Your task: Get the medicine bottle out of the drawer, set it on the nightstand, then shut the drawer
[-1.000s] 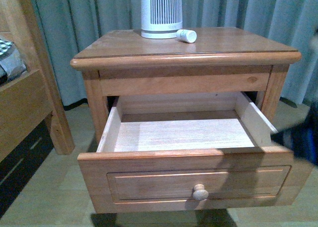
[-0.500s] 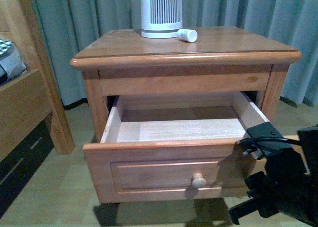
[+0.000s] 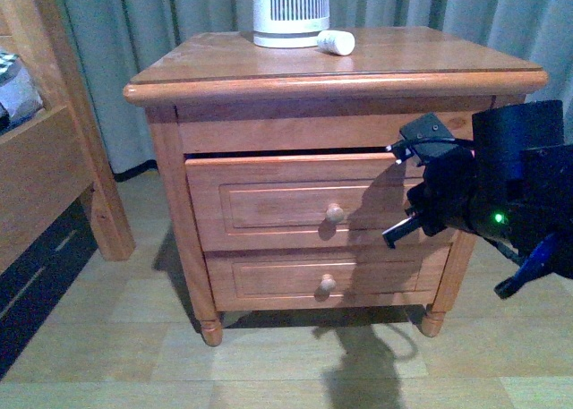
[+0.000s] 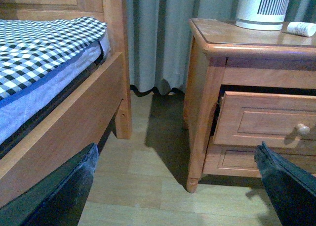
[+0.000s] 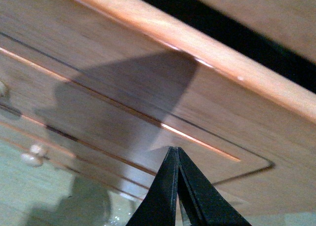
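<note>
Medicine bottle (image 3: pixel 337 42) lies on its side on the nightstand (image 3: pixel 421 60) top, just beside the base of a white slatted appliance (image 3: pixel 290 13); same pair shows in the left wrist view, bottle (image 4: pixel 301 28) near the far edge of the top, appliance (image 4: pixel 261 8) next to it; drawer (image 3: pixel 295 201) is nearly in, front panel tilted slightly with a thin dark gap along its upper edge, wider toward the right; round pale knob (image 3: pixel 334 214) faces out; shallower lower drawer (image 3: pixel 313 279) sits flush below with its own knob (image 3: pixel 327 285).

Right end effector (image 3: pixel 405 190) is at the drawer's right end, black body with a green LED lit; in the right wrist view its fingers (image 5: pixel 170 191) are together at the tips (image 5: pixel 174 152), nothing between them, tips right at the recessed panel of the drawer front (image 5: pixel 148 87); contact looks likely but I can't confirm it from this angle.

Left end effector (image 4: pixel 173 186) is well away from the nightstand, low over the floor (image 4: pixel 148 186); its two dark fingers (image 4: pixel 74 186) stand far apart at the frame edges, holding nothing; bed frame (image 4: pixel 74 122) with a checked cover (image 4: pixel 44 48) sits on the far side of it, grey curtain (image 4: pixel 158 38) behind.
</note>
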